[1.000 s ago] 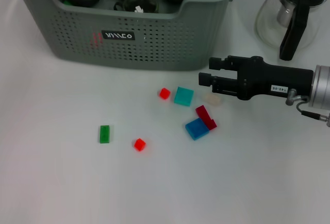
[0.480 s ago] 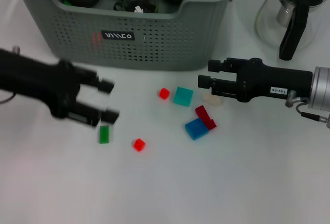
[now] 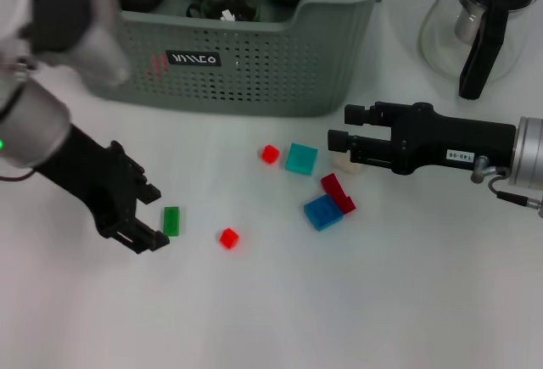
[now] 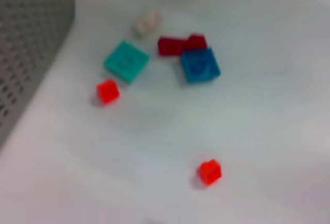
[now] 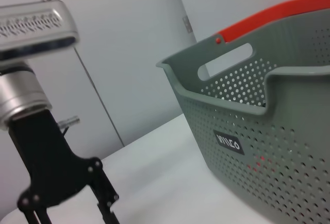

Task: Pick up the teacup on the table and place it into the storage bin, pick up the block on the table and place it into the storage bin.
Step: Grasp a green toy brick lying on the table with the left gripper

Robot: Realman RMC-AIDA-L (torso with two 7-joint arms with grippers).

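Note:
Several small blocks lie scattered on the white table in front of the storage bin (image 3: pixel 254 72). My left gripper (image 3: pixel 156 218) is open and low over the table, its fingertips just left of a green block (image 3: pixel 171 220). My right gripper (image 3: pixel 341 129) is open and holds nothing, hovering just above a beige block (image 3: pixel 348 164). No teacup shows on the table. Dark rounded vessels and a glass cup (image 3: pixel 225 0) sit inside the bin. The right wrist view shows the bin (image 5: pixel 268 131) and my left arm (image 5: pixel 51 167).
Two small red blocks (image 3: pixel 228 237) (image 3: pixel 270 154), a teal block (image 3: pixel 301 159), a dark red block (image 3: pixel 338 191) and a blue block (image 3: pixel 322 213) lie mid-table. The left wrist view shows the teal block (image 4: pixel 125 61) and blue block (image 4: pixel 200 65). A glass carafe (image 3: pixel 484 25) stands at the back right.
My left arm has swung in from the left and dropped down to the green block, with its gripper open. The right gripper has barely shifted.

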